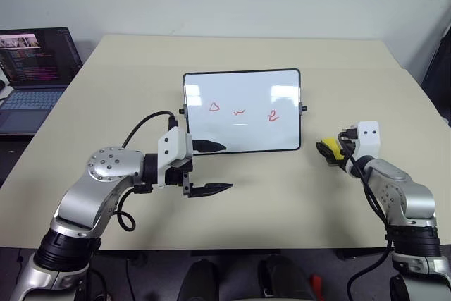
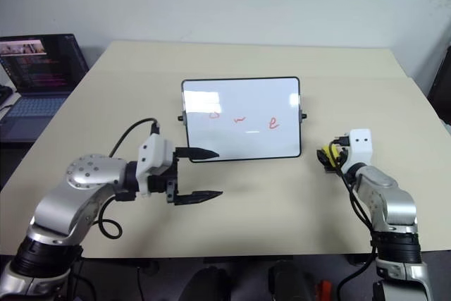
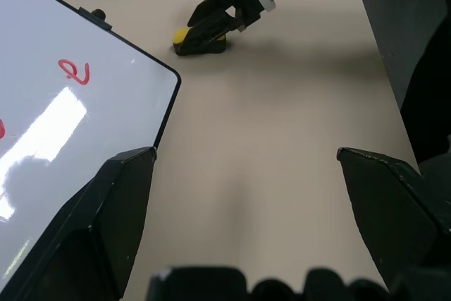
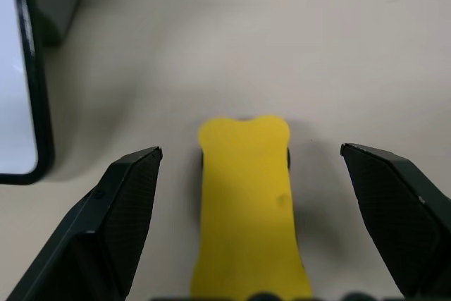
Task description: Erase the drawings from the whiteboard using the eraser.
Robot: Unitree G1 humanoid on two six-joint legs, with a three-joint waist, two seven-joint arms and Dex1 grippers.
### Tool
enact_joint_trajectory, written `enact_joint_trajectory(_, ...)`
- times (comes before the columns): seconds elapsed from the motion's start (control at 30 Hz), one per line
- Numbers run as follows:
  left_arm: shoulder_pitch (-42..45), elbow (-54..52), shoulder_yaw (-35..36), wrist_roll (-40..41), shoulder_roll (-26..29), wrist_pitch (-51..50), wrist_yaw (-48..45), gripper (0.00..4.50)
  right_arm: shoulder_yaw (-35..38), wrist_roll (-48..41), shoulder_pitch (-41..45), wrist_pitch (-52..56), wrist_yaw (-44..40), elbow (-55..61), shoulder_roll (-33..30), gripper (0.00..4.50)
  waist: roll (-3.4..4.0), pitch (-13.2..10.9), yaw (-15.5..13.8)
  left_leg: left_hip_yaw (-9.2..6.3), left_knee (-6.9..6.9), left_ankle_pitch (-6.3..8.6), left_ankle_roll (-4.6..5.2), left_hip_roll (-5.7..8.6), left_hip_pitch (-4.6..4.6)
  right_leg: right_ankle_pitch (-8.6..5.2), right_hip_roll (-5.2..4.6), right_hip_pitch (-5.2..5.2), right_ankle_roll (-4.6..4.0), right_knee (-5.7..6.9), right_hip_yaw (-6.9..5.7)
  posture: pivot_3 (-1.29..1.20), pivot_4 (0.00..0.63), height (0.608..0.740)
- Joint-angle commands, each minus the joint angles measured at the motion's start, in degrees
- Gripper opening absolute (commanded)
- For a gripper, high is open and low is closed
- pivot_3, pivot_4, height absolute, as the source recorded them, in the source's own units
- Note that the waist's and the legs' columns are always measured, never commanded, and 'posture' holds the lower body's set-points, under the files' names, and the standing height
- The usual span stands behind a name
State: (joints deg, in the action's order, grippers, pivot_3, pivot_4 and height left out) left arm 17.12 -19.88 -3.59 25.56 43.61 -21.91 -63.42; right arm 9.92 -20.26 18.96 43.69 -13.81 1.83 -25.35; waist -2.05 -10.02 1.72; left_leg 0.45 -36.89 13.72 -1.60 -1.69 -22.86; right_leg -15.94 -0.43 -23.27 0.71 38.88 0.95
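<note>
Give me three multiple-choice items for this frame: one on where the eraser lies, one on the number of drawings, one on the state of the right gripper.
1. Where does the small yellow eraser with black base lie?
A. On the table, on the robot's right of the whiteboard
B. On top of the whiteboard
C. Beside the laptop

2. How many red marker drawings are on the glossy white black-framed whiteboard?
A. One
B. Three
C. Five

3. What is the state of the right gripper?
A. Shut on the eraser
B. Open, with the eraser between its fingers
C. Open, over the whiteboard

Key: 1 A, it rests on the beige table past the whiteboard's right edge; 2 B, a triangle, a squiggle and a loop; 3 B, table shows on both sides of the eraser.
</note>
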Motion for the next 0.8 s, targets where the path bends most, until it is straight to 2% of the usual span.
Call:
enact_joint_trajectory(0.03,-0.35,-1.46,1.04,-0.07,0.45,1.02,0.14,4.5,0.76,0.9,1.72,-1.9,-0.45,-0.09,-0.4,4.08,0.0,0.0,0.02,0.0,0.0,0.0,0.0,0.0,0.0,0.0,0.0,0.0,0.0,0.0,0.0,0.0,0.15,0.74)
enact_joint_trajectory(0.07,-0.43,-1.47,1.07,-0.09,0.45,1.04,0.22,4.5,0.8,1.14,1.89,-2.08,-0.42,-0.43,-0.3,3.85,0.0,0.0,0.01,0.0,0.0,0.0,0.0,-0.01,0.0,0.0,0.0,0.0,0.0,0.0,0.0,0.0,0.15,0.74)
enact_joint_trajectory(0.3,-1.29,-1.22,0.99,-0.46,0.26,1.17,0.79,4.5,0.72,1.99,2.11,-2.42,-0.76,-1.68,-0.05,1.3,0.0,0.0,0.0,0.0,0.0,0.0,0.0,0.0,0.0,0.0,0.0,0.0,0.0,0.0,0.0,0.0,0.15,0.74)
enact_joint_trajectory(0.33,-1.49,-1.18,0.91,-0.58,0.21,1.25,0.87,4.5,0.73,2.0,2.09,-2.35,-0.85,-1.69,-0.05,1.12,0.0,0.0,0.0,0.0,0.0,0.0,0.0,-0.01,0.0,0.0,0.0,0.0,0.0,0.0,0.01,0.0,0.15,0.74)
enact_joint_trajectory(0.57,-3.74,-2.31,2.41,0.37,-0.73,-1.15,4.62,4.5,1.55,1.72,0.34,-1.88,-1.39,1.91,-0.06,1.11,0.0,0.0,-0.02,-0.01,0.0,0.0,0.0,-0.01,0.0,0.0,0.0,0.0,0.0,0.01,0.0,0.0,0.15,0.74)
enact_joint_trajectory(0.8,-9.02,-6.3,8.07,2.53,-0.84,-6.63,11.73,4.5,1.82,-2.77,-6.83,2.67,-6.35,17.54,-3.41,1.11,0.01,-0.01,-0.02,-0.03,0.0,0.0,0.0,-0.03,-0.02,-0.01,-0.07,-0.01,0.0,0.0,0.0,0.0,0.15,0.74)
